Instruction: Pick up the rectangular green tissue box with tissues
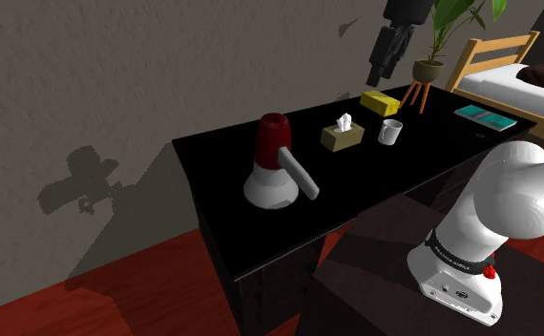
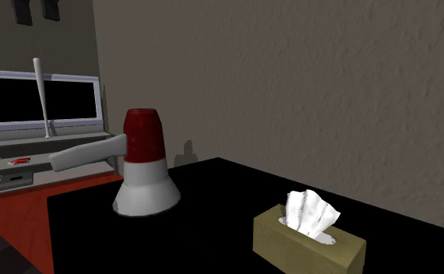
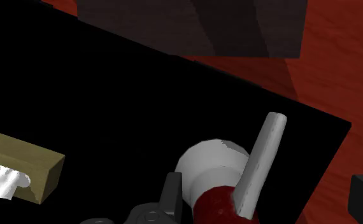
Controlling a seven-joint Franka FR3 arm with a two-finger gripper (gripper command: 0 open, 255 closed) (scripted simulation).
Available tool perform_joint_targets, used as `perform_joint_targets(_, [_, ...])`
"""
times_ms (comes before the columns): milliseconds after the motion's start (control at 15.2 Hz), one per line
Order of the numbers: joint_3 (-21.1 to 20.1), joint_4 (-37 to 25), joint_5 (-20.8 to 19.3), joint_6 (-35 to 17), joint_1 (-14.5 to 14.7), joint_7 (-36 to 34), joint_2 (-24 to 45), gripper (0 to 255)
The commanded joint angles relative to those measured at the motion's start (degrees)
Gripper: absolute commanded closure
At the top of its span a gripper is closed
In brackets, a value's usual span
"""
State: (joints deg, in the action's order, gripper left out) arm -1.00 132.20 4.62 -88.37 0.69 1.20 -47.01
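The gripper (image 1: 379, 67) hangs high above the black table (image 1: 213, 162), its two fingers standing apart with nothing between them. I take that as a hand kept clear while it lines up. The olive-green tissue box (image 1: 343, 137) lies flat near the far edge, white tissue poking up. A red-and-white appliance (image 1: 273, 162) stands to its left and a white cup (image 1: 389, 132) to its right, so a straight drop from above looks safest.

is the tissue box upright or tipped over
Upright: the tissue box rests flat on its base on the black table, with a white tissue sticking up from its top opening.
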Motion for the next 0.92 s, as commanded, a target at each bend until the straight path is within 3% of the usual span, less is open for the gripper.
perform_joint_targets(0, [0.0, 0.0, 0.0, 0.0, 0.0, 0.0, 0.0, 0])
perform_joint_targets(858, [2.2, -5.7, -6.5, -12.6, -7.1, -5.5, 24.0, 0])
